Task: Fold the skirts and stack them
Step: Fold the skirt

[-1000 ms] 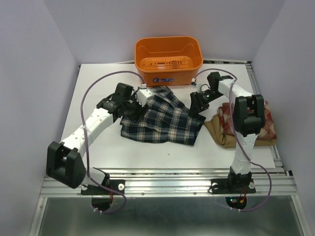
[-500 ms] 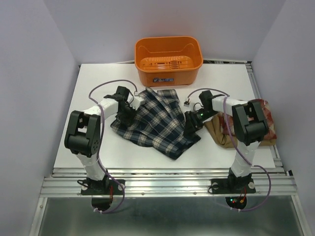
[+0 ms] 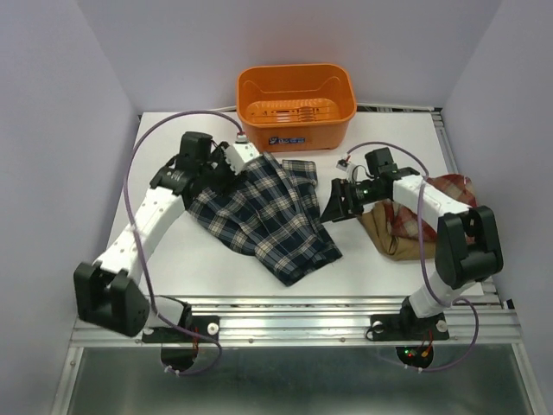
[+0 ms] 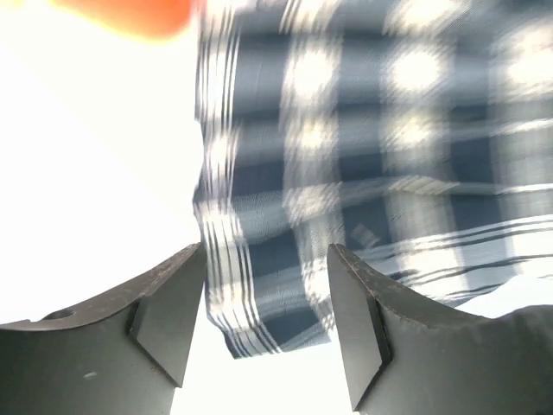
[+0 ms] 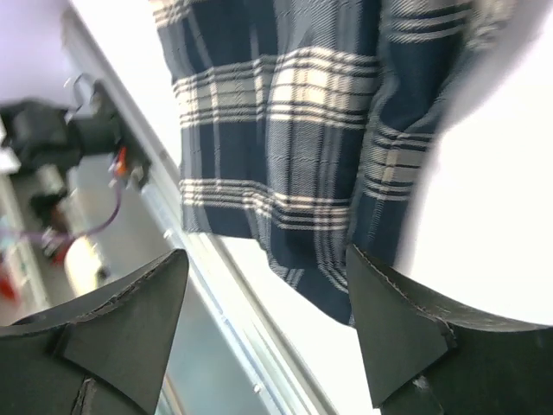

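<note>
The navy-green-white plaid skirt [image 3: 275,214] lies crumpled and slantwise in the middle of the white table [image 3: 173,259]. My left gripper [image 3: 222,175] hovers at its upper left edge, open and empty; in the left wrist view a corner of the skirt [image 4: 346,173] lies beyond the left gripper [image 4: 266,259]. My right gripper [image 3: 333,201] is open at the skirt's right edge, and the right wrist view shows the cloth [image 5: 285,130] below the right gripper [image 5: 266,259], not held. At the right, the red-and-white plaid skirt [image 3: 456,192] lies on the tan skirt [image 3: 383,232].
An orange plastic basket [image 3: 296,104] stands at the back centre, just behind the plaid skirt. A metal rail [image 3: 294,324] runs along the table's near edge. Purple walls close in both sides. Purple cables loop over both arms.
Both grippers closed on the plaid skirt, then opened and let it go. The skirt has turned and lies further toward the near edge. Both arms have drawn back from it.
</note>
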